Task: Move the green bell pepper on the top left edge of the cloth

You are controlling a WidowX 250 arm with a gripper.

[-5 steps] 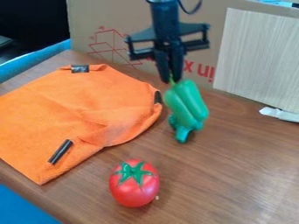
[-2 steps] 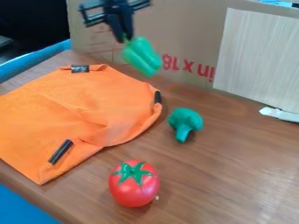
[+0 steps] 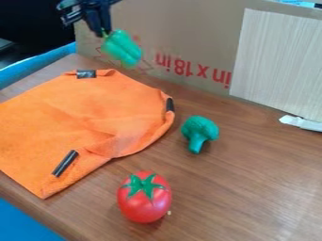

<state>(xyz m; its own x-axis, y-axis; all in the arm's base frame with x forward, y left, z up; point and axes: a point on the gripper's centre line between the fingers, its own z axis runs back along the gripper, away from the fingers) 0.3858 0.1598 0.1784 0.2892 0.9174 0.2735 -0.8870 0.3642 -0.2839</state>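
- Leftmost, a big orange cloth [image 3: 75, 110] lies spread on the brown table [image 3: 245, 179], wrinkled across its middle and running out of the view's left side.
- On the cloth's near part sits a dark strip [image 3: 65, 163], set aslant; a second dark piece [image 3: 86, 74] is at its far edge, and a third [image 3: 170, 105] at its right edge.
- Up at the top left, the black hand [image 3: 103, 33] hangs in the air, narrow at its tips, holding the green bell pepper by the stem end.
- The green bell pepper [image 3: 122, 48] hangs just below the hand and to the right in the view, its stem end at the tips and its body slanting down and away from them. It is off the table, and in the view it shows higher than the cloth's far edge.
- Nearer the camera, a red tomato [image 3: 144, 200] with a green top rests on the table, apart from the cloth.
- Farther right and farther back stands a green broccoli [image 3: 200, 132], beside the cloth's right edge without touching it.
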